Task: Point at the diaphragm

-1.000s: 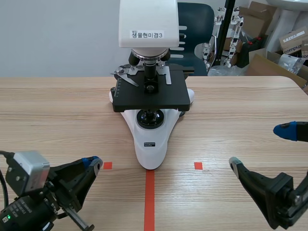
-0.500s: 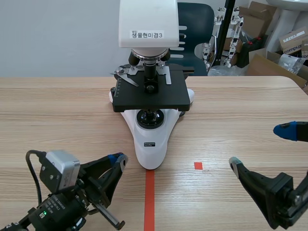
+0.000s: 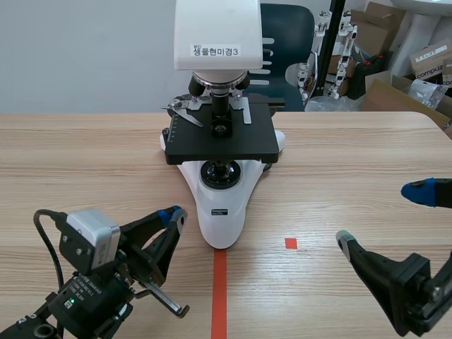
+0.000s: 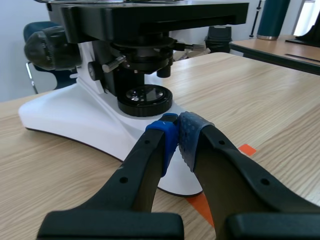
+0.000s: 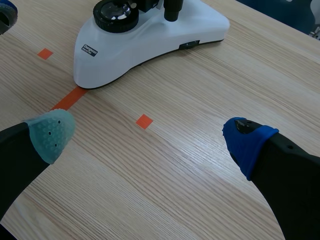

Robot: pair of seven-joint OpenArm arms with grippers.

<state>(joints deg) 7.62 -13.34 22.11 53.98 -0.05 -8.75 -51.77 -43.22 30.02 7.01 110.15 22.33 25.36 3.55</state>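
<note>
A white microscope [image 3: 219,106] with a black stage [image 3: 220,138] stands at the table's middle. Under the stage, the black diaphragm and condenser unit [image 4: 144,56] sits above the round lamp lens [image 4: 145,99]; in the scene view the stage mostly hides it. My left gripper [image 3: 173,215] is shut with nothing in it, just left of the base's front tip [image 3: 220,236]. In the left wrist view its tips [image 4: 177,131] meet low in front of the lamp lens, aimed toward the underside of the stage. My right gripper [image 3: 382,216] stands open at the near right, far from the microscope [image 5: 150,30].
An orange-red tape line [image 3: 219,293] and a tape square [image 3: 291,243] mark the table in front of the base. Behind the table are a dark chair [image 3: 286,35] and cardboard boxes [image 3: 406,78]. Bare wood lies to both sides of the microscope.
My left arm has moved right and forward, bringing its shut gripper from the near left up beside the microscope base's front. The right arm has not moved.
</note>
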